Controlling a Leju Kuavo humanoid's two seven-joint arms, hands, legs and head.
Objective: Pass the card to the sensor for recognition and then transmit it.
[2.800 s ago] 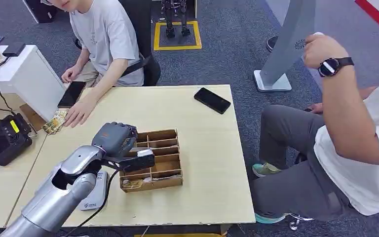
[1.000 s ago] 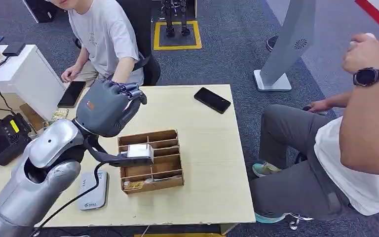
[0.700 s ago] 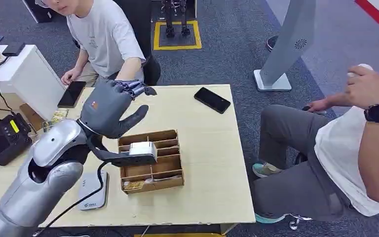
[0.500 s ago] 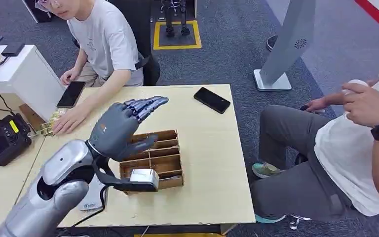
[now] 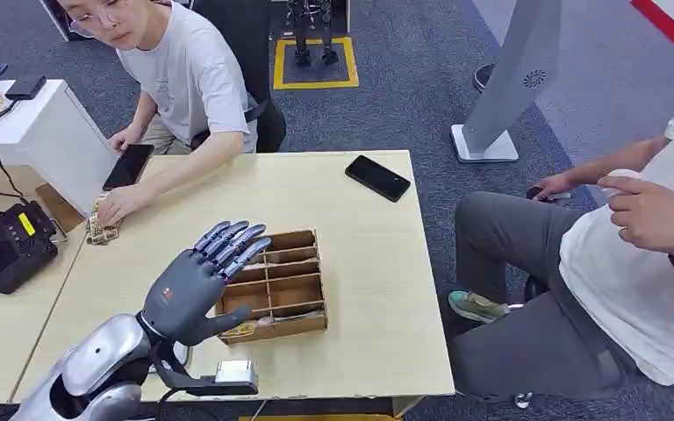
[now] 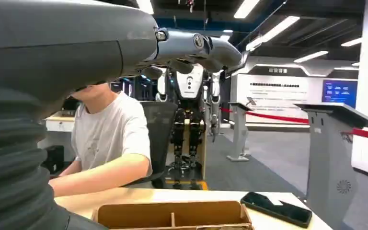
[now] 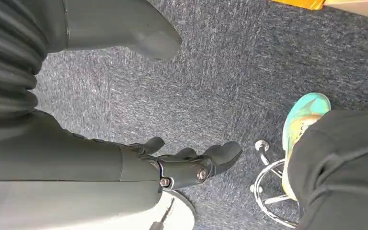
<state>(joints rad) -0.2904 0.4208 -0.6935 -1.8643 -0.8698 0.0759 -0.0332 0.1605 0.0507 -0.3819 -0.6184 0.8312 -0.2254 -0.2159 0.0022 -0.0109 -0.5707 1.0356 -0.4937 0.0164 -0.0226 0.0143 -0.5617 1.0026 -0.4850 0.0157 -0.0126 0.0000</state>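
My left hand [image 5: 195, 294] hovers over the near-left corner of the wooden compartment box [image 5: 288, 282], holding nothing, with its fingers [image 6: 191, 47] stretched out and spread. A card [image 5: 242, 330] lies in the box's front compartment. A stack of cards [image 5: 101, 231] sits at the table's far left under the seated person's hand [image 5: 121, 203]. My left forearm hides the white sensor pad. My right hand [image 7: 191, 165] hangs over the carpet, its fingers loosely apart and holding nothing.
A black phone [image 5: 377, 178] lies at the table's far right corner, and another phone [image 5: 129, 167] lies by the seated person. A black device [image 5: 4, 247] stands on the left desk. A second person [image 5: 632, 263] sits close to the table's right edge.
My left hand opened its fingers and rose. The seated person's hand moved onto the card stack.
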